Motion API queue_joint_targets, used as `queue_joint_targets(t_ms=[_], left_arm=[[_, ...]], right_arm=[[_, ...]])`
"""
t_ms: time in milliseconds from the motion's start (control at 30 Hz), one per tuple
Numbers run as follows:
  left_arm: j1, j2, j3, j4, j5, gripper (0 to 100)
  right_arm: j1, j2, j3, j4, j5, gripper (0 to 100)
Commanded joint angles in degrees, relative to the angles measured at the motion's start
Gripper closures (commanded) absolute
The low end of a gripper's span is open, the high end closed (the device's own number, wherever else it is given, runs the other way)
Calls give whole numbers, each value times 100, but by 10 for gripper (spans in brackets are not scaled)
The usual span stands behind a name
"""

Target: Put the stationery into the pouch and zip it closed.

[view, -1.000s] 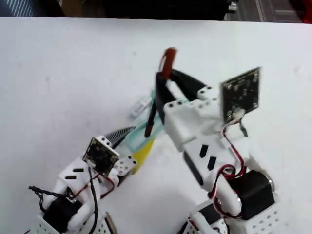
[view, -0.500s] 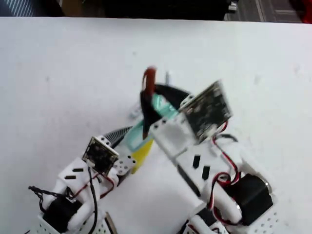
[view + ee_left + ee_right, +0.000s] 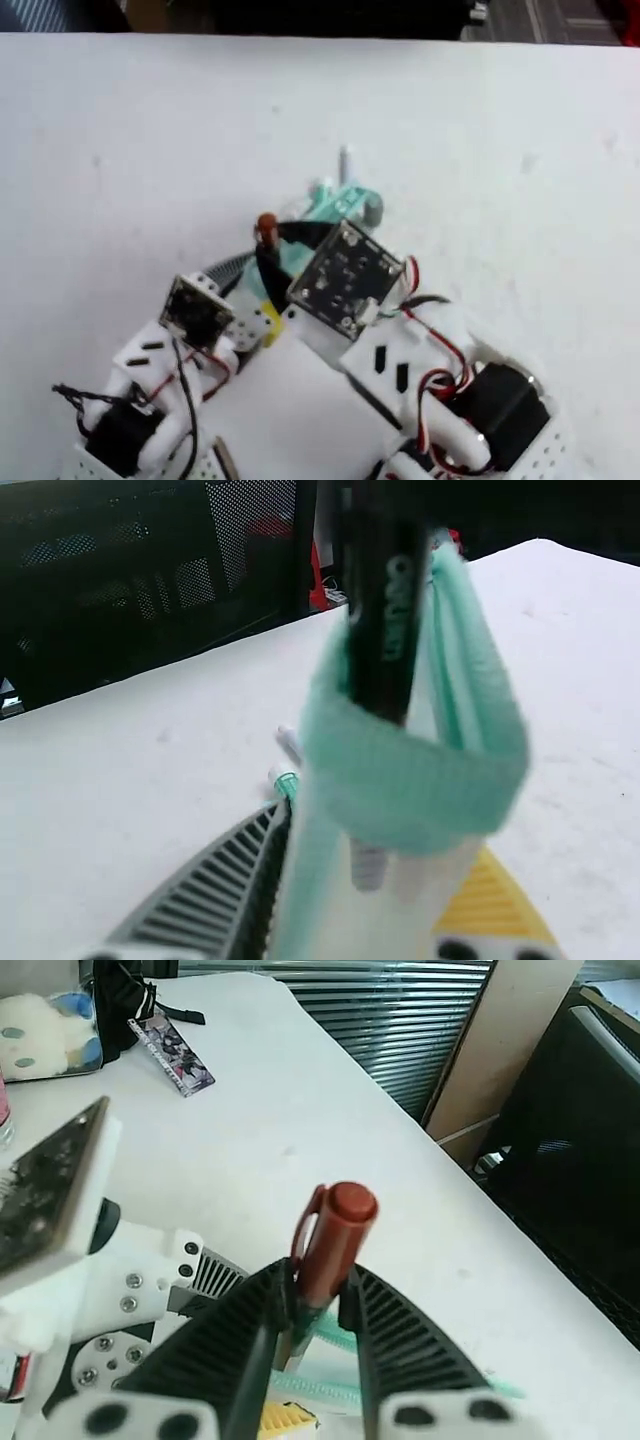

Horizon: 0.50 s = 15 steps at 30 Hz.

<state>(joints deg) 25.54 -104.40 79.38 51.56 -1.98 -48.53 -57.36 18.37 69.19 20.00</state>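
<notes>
Right claw (image 3: 318, 1282) pinches a red-capped pen (image 3: 335, 1228) standing in the teal pouch (image 3: 412, 802), which the left claw (image 3: 254, 298) clamps. A small white item (image 3: 343, 157) lies just beyond.

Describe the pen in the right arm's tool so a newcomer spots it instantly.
On the white table, find the mint-green pouch held by the left tool. The pen is pinched in the right tool, its dark barrel dipping into the pouch mouth; its red clipped cap is the giveaway.
</notes>
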Motion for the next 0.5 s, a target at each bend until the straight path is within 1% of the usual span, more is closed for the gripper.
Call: queue_joint_targets(t_ms=[0, 67, 100, 333, 467], left_arm=[[-40, -31, 0, -158, -9, 797], [-40, -31, 0, -158, -9, 797], [-40, -31, 0, -158, -9, 797], [-48, -31, 0, -158, -9, 797], [-453, -31, -9, -229, -9, 800]], right_arm=[[-31, -31, -44, 22, 18, 817], [-48, -13, -44, 22, 18, 744], [-48, -4, -44, 22, 18, 735], [-31, -40, -44, 22, 18, 768], [119, -57, -88, -22, 53, 768]])
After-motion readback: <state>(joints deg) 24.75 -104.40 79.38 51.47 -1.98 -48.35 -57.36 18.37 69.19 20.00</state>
